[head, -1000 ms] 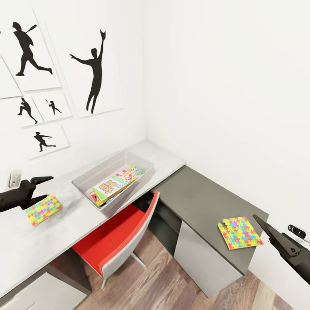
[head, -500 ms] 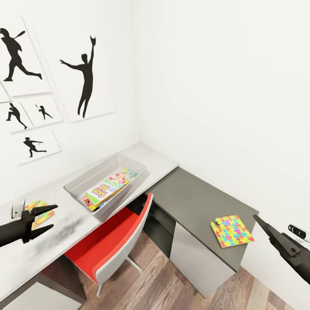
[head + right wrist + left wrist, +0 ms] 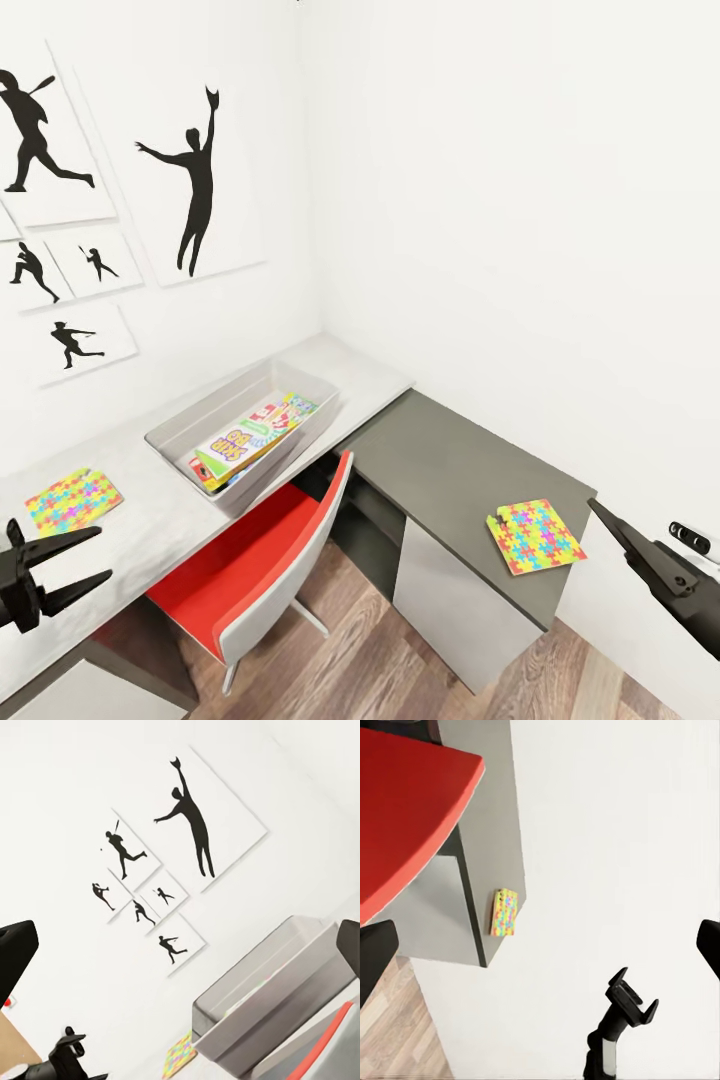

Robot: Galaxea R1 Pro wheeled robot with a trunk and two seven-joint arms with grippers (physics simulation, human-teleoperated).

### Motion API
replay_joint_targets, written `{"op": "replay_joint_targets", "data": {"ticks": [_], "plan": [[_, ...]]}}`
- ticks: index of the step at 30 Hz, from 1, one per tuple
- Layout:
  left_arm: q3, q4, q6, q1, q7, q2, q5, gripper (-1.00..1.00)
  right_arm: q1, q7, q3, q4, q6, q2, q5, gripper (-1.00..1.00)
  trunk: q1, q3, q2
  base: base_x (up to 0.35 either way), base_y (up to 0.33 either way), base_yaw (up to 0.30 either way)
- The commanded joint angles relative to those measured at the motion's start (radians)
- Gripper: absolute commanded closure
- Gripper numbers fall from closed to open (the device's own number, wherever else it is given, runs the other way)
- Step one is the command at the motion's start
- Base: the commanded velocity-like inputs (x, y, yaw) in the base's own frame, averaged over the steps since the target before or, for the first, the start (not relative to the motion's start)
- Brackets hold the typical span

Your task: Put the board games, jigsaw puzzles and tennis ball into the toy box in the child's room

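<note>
The grey toy box (image 3: 172, 432) sits on the pale table (image 3: 140, 505) by the wall, with a Skip-Bo board game (image 3: 240, 445) lying inside it. One jigsaw puzzle (image 3: 72, 498) lies flat on the table left of the box. Another jigsaw puzzle (image 3: 535, 535) rests on the dark wing's near end. My left gripper (image 3: 100, 553) hovers open at the table's front edge, short of the left puzzle. My right gripper (image 3: 605, 522) is open and empty, just right of the other puzzle. The right wrist view has the toy box (image 3: 277, 1020) and left puzzle (image 3: 178, 1054). The tennis ball and bed are out of view.
A red chair with a white shell (image 3: 262, 560) is pushed under the table in front of the toy box. A pale panel closes off only the near end of the dark wing. Silhouette posters (image 3: 195, 190) hang on the wall. Wood floor lies below.
The camera has turned a little to the right. My left gripper has pulled back and down from over the left puzzle to the table's front edge, and the puzzle now lies uncovered.
</note>
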Motion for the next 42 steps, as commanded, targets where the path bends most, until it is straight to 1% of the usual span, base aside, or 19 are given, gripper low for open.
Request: {"op": "replay_joint_targets", "data": {"ticks": [1,2,3,6,8,9,10,11,15,21,25,26,28,29,32,33,37,42], "plan": [[-0.002,-0.002,0.001,0.005,-0.038,0.002,-0.035,-1.00,-0.001,0.002,0.000,0.000,0.009,0.001,-0.003,-1.00,0.001,-0.002,-0.002,0.000,0.000,-0.003],[-0.004,-0.003,0.001,0.008,-0.065,0.003,-0.064,-1.00,-0.001,0.002,0.000,0.000,0.009,0.002,-0.003,-1.00,0.001,-0.002,-0.002,0.000,0.000,-0.002],[-0.006,-0.005,0.001,0.011,-0.113,0.004,-0.125,-1.00,-0.001,0.002,0.000,0.000,0.009,0.003,-0.002,-1.00,0.001,-0.002,-0.002,0.000,0.000,-0.001],[-0.007,-0.005,0.001,0.011,-0.168,0.003,-0.216,-1.00,-0.001,0.002,0.000,0.000,0.009,0.004,-0.002,-1.00,0.001,-0.002,-0.002,0.000,0.000,0.000],[-0.006,-0.006,0.001,0.009,-0.194,0.002,-0.265,-1.00,-0.001,0.002,0.000,0.000,0.007,0.004,-0.002,-1.00,0.001,-0.002,-0.002,0.000,0.000,0.000],[-0.006,-0.006,0.001,0.008,-0.203,0.001,-0.284,-1.00,-0.001,0.002,0.000,0.000,0.004,0.004,-0.002,-1.00,0.001,-0.002,-0.002,0.000,0.000,0.000],[-0.006,-0.006,0.001,0.006,-0.217,0.000,-0.311,-1.00,-0.001,0.002,0.001,0.000,-0.003,0.005,-0.001,-1.00,0.001,-0.002,-0.002,0.000,0.000,0.000],[-0.005,-0.005,0.001,0.004,-0.222,-0.001,-0.321,-1.00,-0.001,0.001,0.001,0.000,-0.007,0.005,-0.001,-1.00,0.001,-0.002,-0.002,0.000,0.000,0.000],[-0.003,-0.003,0.001,-0.002,-0.234,-0.003,-0.349,-1.00,-0.001,0.000,0.002,0.002,-0.025,0.006,-0.001,-1.00,0.001,-0.002,-0.002,0.000,0.000,0.000],[-0.003,0.000,-0.005,-0.004,-0.227,-0.005,-0.364,-1.00,-0.001,-0.001,0.002,0.004,-0.034,0.007,-0.001,-1.00,0.001,-0.002,-0.002,0.000,0.000,0.000],[-0.005,-0.007,-0.021,-0.018,-0.206,-0.005,-0.371,-1.00,-0.001,-0.002,0.004,0.005,-0.036,0.009,-0.001,-1.00,0.001,-0.002,-0.002,0.000,0.000,0.000],[-0.005,-0.008,-0.031,-0.047,-0.156,-0.005,-0.380,-1.00,-0.001,-0.005,0.006,0.005,-0.039,0.010,0.000,-1.00,0.001,-0.002,-0.002,0.000,0.000,0.000],[-0.006,-0.008,-0.036,-0.067,-0.109,-0.006,-0.390,-1.00,-0.001,-0.007,0.008,0.005,-0.041,0.010,0.001,-1.00,0.001,-0.002,-0.002,0.000,0.000,0.000],[-0.006,-0.008,-0.040,-0.082,-0.059,-0.010,-0.399,-1.00,-0.001,-0.009,0.009,0.005,-0.043,0.010,0.001,-1.00,0.001,-0.002,-0.002,0.000,0.000,0.000],[-0.007,-0.008,-0.043,-0.097,0.008,-0.021,-0.409,-1.00,-0.001,-0.010,0.010,0.005,-0.045,0.011,0.002,-1.00,0.001,-0.002,-0.002,0.000,0.000,0.000],[-0.007,-0.007,-0.045,-0.104,0.043,-0.029,-0.413,-1.00,-0.001,-0.010,0.010,0.005,-0.049,0.012,0.002,-1.00,0.001,-0.002,-0.002,0.000,0.000,0.000],[-0.005,-0.005,-0.047,-0.113,0.082,-0.040,-0.417,-1.00,-0.001,-0.009,0.011,0.005,-0.066,0.012,0.001,-1.00,0.001,-0.002,-0.002,0.000,0.000,0.000],[-0.004,-0.005,-0.049,-0.116,0.094,-0.045,-0.418,-1.00,-0.001,-0.008,0.011,0.005,-0.073,0.012,0.001,-1.00,0.001,-0.002,-0.002,0.000,0.000,0.000]]}}
